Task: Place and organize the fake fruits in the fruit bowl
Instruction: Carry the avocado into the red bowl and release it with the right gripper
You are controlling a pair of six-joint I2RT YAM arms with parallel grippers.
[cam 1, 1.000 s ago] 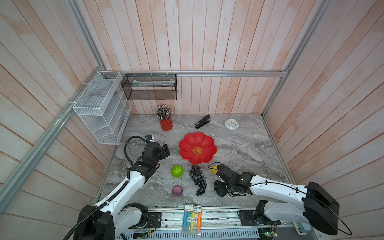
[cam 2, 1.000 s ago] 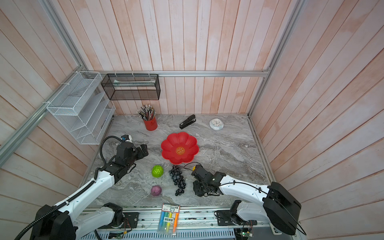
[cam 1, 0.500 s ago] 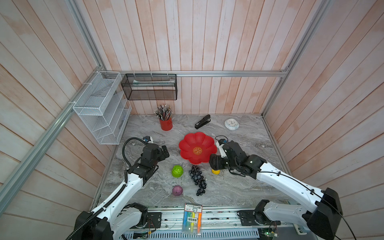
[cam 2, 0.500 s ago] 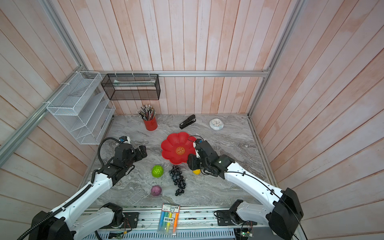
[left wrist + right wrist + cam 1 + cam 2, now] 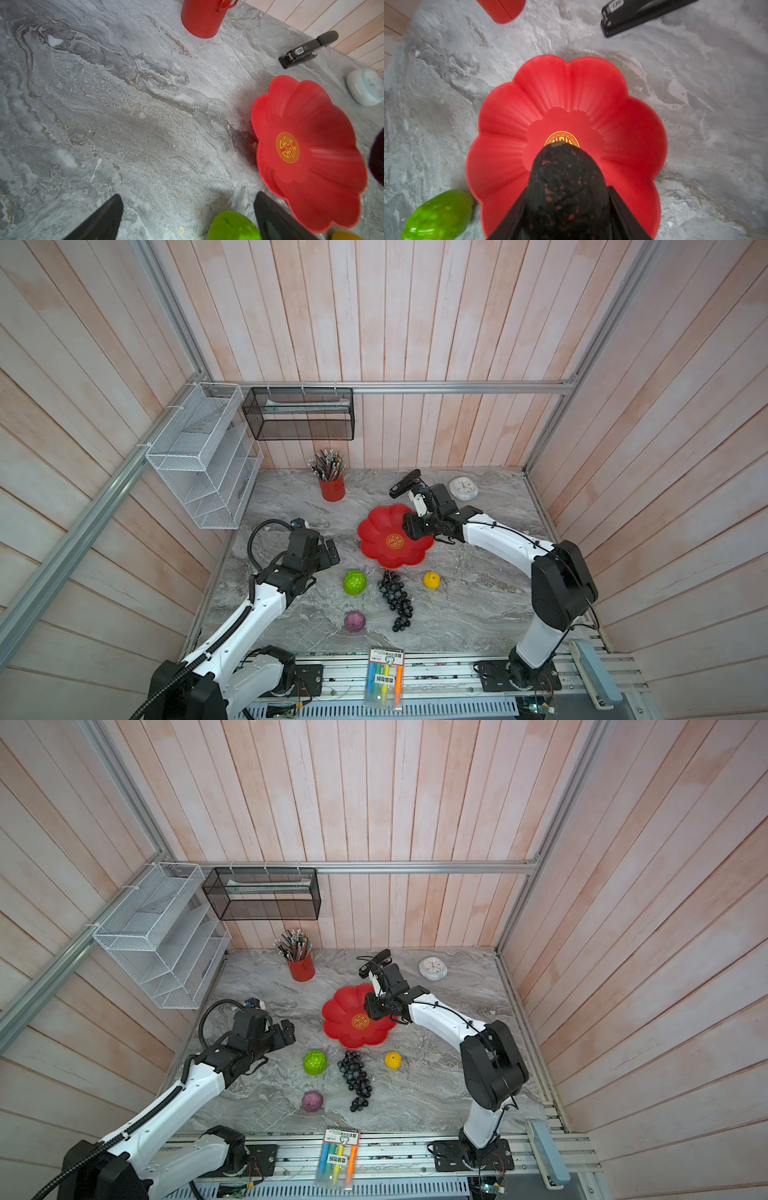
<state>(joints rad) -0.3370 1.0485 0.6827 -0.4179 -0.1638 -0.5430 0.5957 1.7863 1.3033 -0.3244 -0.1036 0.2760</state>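
The avocado [image 5: 566,187] is clamped in the right gripper [image 5: 417,526] and held over the right side of the fruit bowl [image 5: 374,531], apparently for release inside. The left gripper [image 5: 331,553] is spread wide and empty, left of the green ball [image 5: 354,583], likely staged for it. The grapes [image 5: 395,599], yellow-orange fruit [image 5: 431,580] and purple ball [image 5: 354,621] are found on the table, nearer than the bowl.

One avocado [image 5: 566,187]; four other fake fruits [image 5: 354,583]; one fruit bowl [image 5: 376,526]; one pencil cup [image 5: 332,491]; one stapler [image 5: 401,486]; one clock [image 5: 463,488].

"50" on black stapler [image 5: 307,52], gold character emblem [image 5: 287,148] in fruit bowl [image 5: 311,112], marker pack [image 5: 384,676] print illegible
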